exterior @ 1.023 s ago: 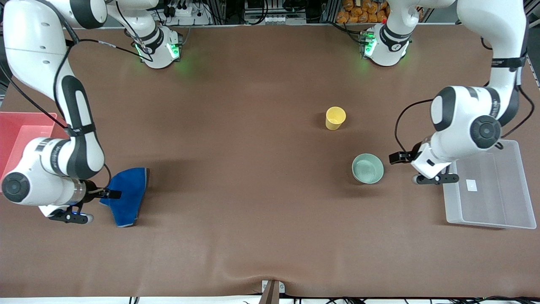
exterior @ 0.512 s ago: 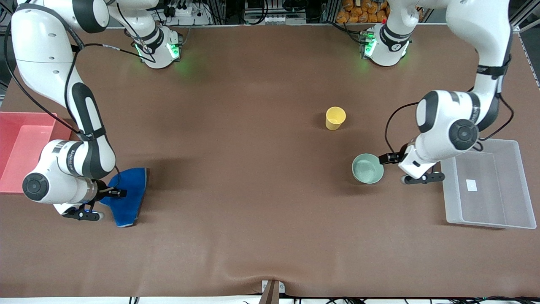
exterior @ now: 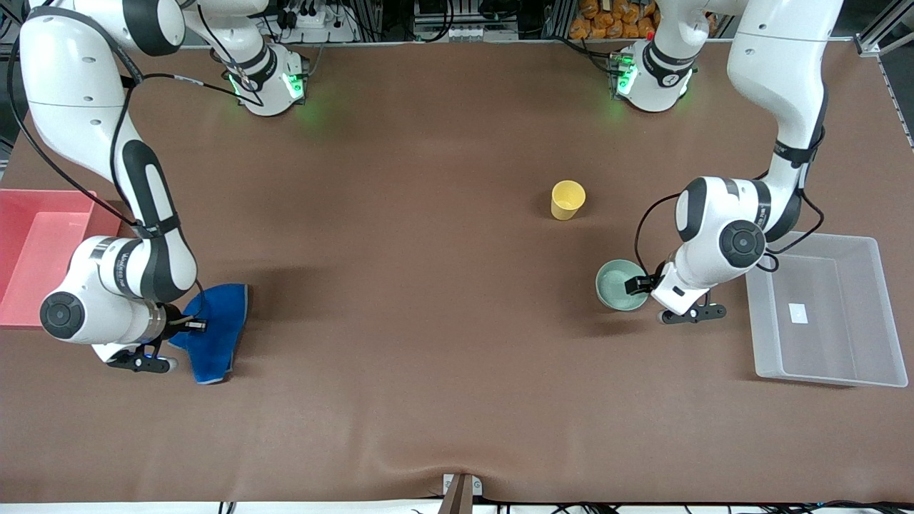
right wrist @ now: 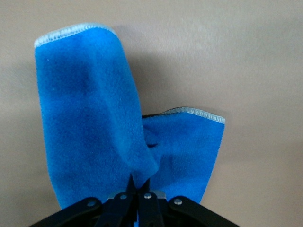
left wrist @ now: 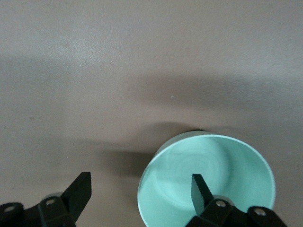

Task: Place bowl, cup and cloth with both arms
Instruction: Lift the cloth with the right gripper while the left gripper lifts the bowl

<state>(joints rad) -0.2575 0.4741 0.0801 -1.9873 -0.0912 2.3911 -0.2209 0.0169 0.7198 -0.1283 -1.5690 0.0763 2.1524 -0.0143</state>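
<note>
The pale mint-green bowl [exterior: 614, 284] [left wrist: 222, 165] stands on the table, nearer the front camera than the yellow cup [exterior: 568, 199]. My left gripper [exterior: 645, 288] [left wrist: 139, 189] is open and straddles the bowl's rim at the side toward the left arm's end of the table. One finger [left wrist: 200, 189] is inside the bowl and the other is outside it. The blue cloth [exterior: 218, 332] [right wrist: 85, 123] lies bunched toward the right arm's end of the table. My right gripper [exterior: 187, 325] [right wrist: 138, 182] is shut on a pinched fold of the cloth.
A red bin [exterior: 36, 250] sits at the table edge by the right arm. A clear plastic tray [exterior: 828, 314] lies beside the left arm's wrist, toward the left arm's end of the table. The brown mat between cloth and bowl is bare.
The right gripper has shut on the cloth's fold. The left arm has moved from beside the clear tray to the bowl, and its open jaws now straddle the rim.
</note>
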